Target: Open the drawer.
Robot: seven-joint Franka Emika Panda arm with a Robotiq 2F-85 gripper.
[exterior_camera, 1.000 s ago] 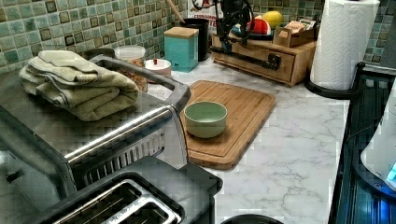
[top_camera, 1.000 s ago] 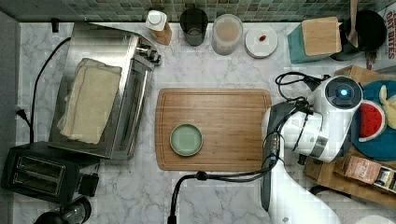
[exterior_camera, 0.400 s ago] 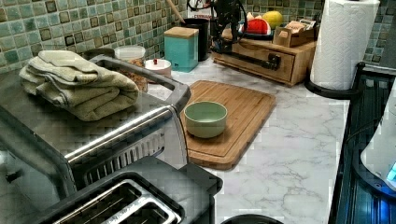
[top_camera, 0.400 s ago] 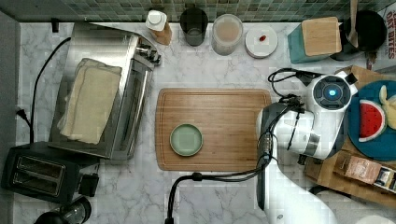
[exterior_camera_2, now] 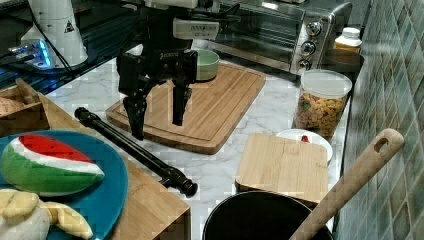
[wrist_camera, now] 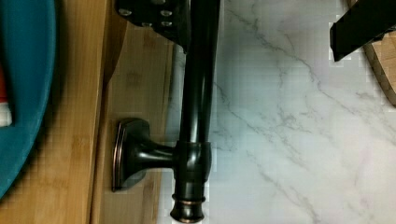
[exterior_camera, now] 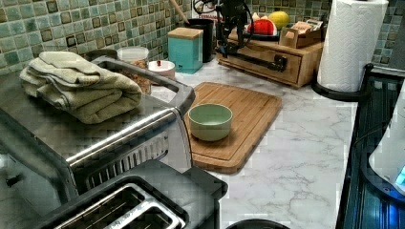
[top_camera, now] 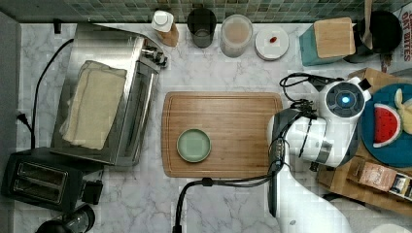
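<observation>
The black two-fingered gripper is hanging wide open, straddling the long black metal bar handle of the shallow light-wood drawer, which is sitting at three o'clock of the rounded wooden cutting board. Judged step: approach; closing on the bar, then pulling outward, is coming next.

Black-handled light-wood drawer (teal plate)

The arm was white and rounded, with black joint bands, a dark round cap lit blue at its centre, and black cables looping off at 10 o'clock in the top view. The gripper was black, with two long fingers and white lettering on its body.
</observation>
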